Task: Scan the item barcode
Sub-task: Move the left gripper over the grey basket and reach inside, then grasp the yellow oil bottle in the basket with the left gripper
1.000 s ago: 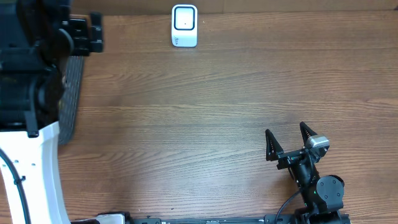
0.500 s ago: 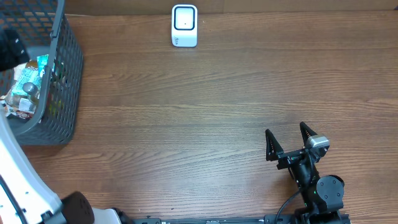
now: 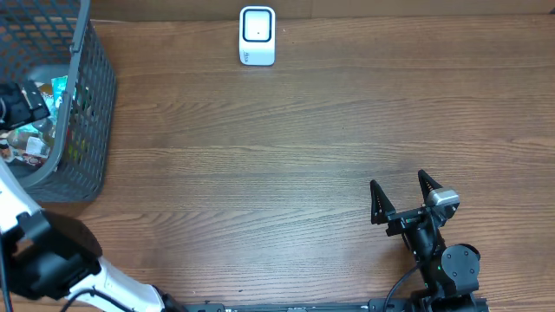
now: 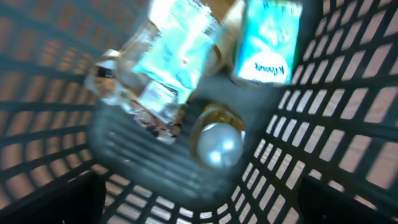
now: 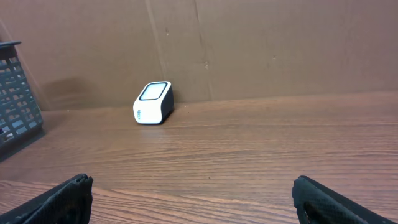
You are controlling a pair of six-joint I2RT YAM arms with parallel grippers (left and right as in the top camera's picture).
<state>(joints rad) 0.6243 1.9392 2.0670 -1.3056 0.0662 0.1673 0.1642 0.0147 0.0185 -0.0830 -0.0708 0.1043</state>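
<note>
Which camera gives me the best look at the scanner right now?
Overhead: the scanner is whole and sharp, its window facing the camera. Right wrist shows it at a slant from the side. Left wrist shows only the basket's inside, no scanner.

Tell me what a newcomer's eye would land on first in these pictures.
First comes the grey mesh basket at the left edge of the table. It is crammed with crinkly packets, a teal tissue pack and a silvery round lid, and the left hand is open over them. Next come the white scanner, alone at the far edge, and the right hand, open and empty at the front right.
</note>
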